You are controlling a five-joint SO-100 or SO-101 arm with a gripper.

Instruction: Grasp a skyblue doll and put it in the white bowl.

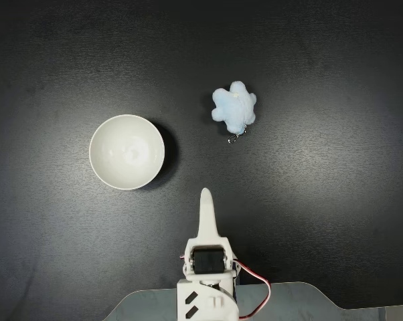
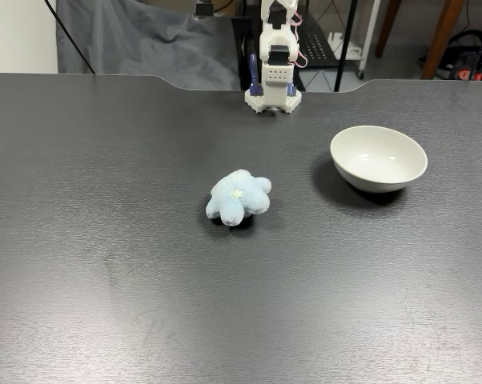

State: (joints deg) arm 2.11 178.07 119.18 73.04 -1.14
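The skyblue doll (image 1: pixel 234 107) lies on the black table, a small metal ring (image 1: pixel 233 139) at its near end; it is also seen at mid-table (image 2: pixel 238 198). The white bowl (image 1: pixel 126 152) stands empty to the doll's left in the top-down fixed view, and to its right in the front fixed view (image 2: pixel 378 156). My gripper (image 1: pixel 205 200) points toward the middle of the table from the bottom edge, shut and holding nothing. It is well short of the doll and apart from the bowl. The arm (image 2: pixel 274 72) sits folded at the table's far edge.
The arm's base rests at a cut-out in the table edge (image 1: pixel 288 304). Behind the table hang a grey cloth (image 2: pixel 137 40) and cables (image 2: pixel 473 64). Bare black tabletop (image 2: pixel 105 264) surrounds the doll and bowl.
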